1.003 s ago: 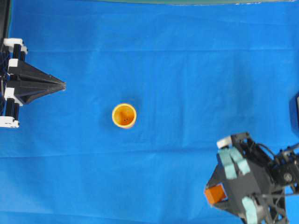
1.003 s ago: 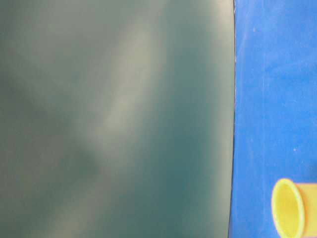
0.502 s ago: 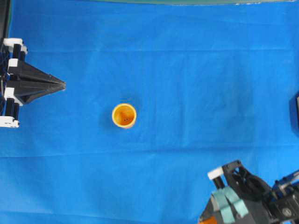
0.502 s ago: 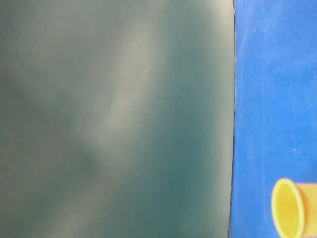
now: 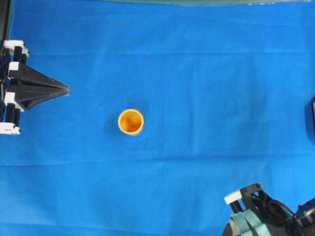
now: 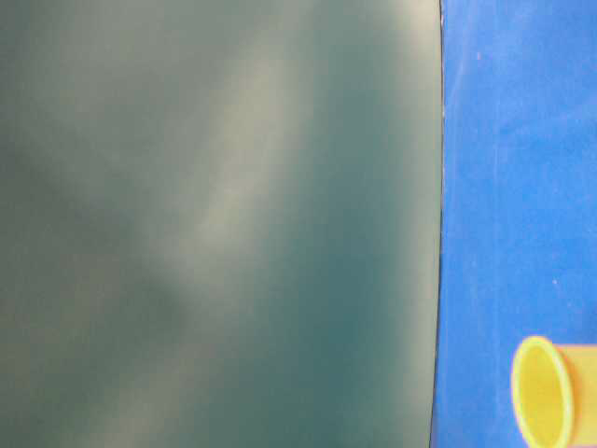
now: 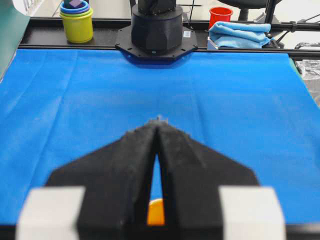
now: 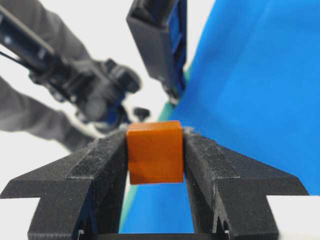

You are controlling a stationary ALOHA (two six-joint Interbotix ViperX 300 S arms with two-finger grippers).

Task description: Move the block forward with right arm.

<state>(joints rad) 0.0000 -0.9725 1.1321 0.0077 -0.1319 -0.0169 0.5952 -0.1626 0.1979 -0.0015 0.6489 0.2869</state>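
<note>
**Block held at the near right corner**

Blue cloth [image 5: 197, 73] covers the bench. At its left edge the left gripper [image 7: 158, 122] rests with jaws closed, empty. At the near right corner the right gripper [image 8: 155, 145] clamps the block [image 8: 154, 151] between its fingers. A cup [image 5: 131, 121] stands mid-cloth, well apart.

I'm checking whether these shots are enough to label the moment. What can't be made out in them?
- Small orange cube: seen only in the right wrist view, clamped between the right gripper fingers; absent from the overhead view, past its bottom edge.
- Right gripper overhead: cut off at the bottom edge.
- Round yellow-orange cup: cropped at the table-level view's corner; a blurred dark green surface fills most of the view.
- Left gripper: blurred, hides most of the cup.
</note>
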